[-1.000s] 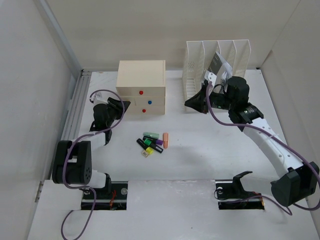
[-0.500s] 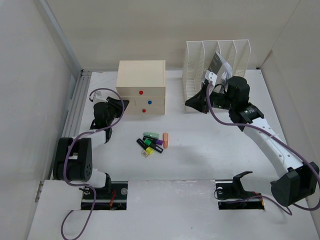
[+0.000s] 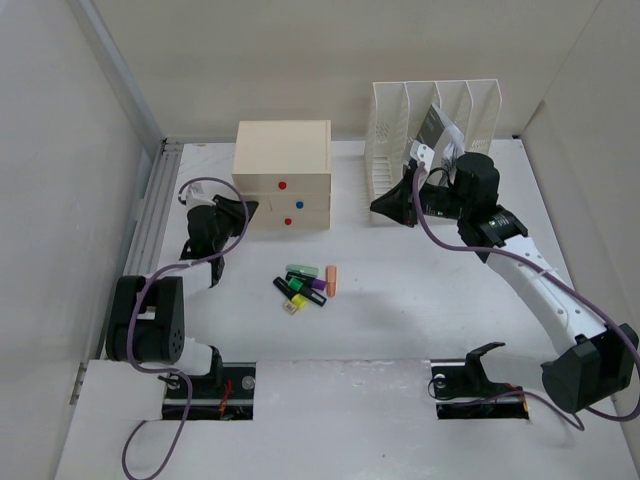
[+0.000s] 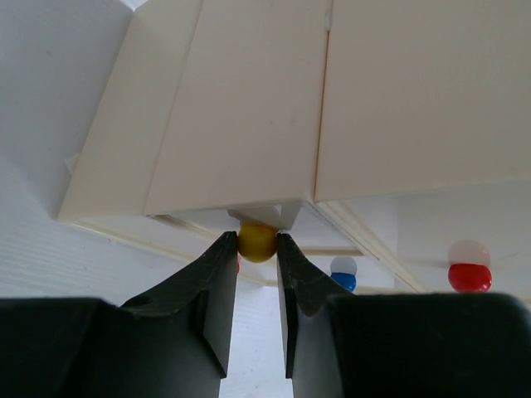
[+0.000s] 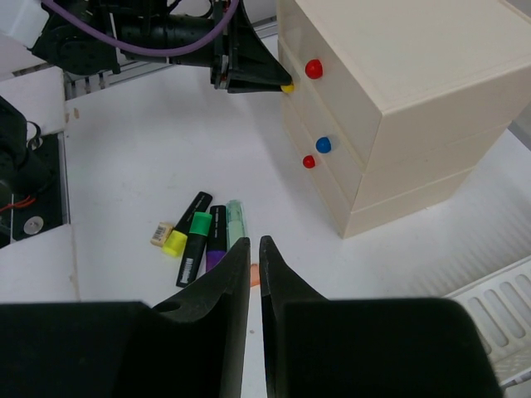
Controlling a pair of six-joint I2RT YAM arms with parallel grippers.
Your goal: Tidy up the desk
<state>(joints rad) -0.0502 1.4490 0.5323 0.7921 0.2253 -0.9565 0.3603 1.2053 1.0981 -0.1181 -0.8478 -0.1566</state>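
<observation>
Filling the top view, the matte white desk (image 3: 400, 300) was bounded by pale walls (image 3: 60, 200). An aluminium rail (image 3: 150, 215) was seen along its left side and two cutouts (image 3: 240, 385) at its near edge. A beige drawer box (image 3: 283, 160) was set at the back, left of centre, and a white file rack (image 3: 390, 130) to its right. Papers (image 3: 432, 125) were seen standing in one rack slot. A cluster of highlighters (image 3: 305, 285) was laid on the bare middle. The left gripper (image 3: 240, 210) was placed against the box's left front, and the right gripper (image 3: 392, 205) just before the rack.

From the left wrist, a yellow knob (image 4: 258, 241) was seen pinched between the dark fingers (image 4: 217, 282), under the box's pale panels. A blue knob (image 4: 343, 274) and a red knob (image 4: 470, 274) were visible beyond.

From the right wrist, the fingers (image 5: 236, 274) were seen drawn nearly together above the desk, only a slit between them and nothing held. The box's drawers were shown closed, so their contents could not be told. The highlighters were seen loose beside it, in no container.
</observation>
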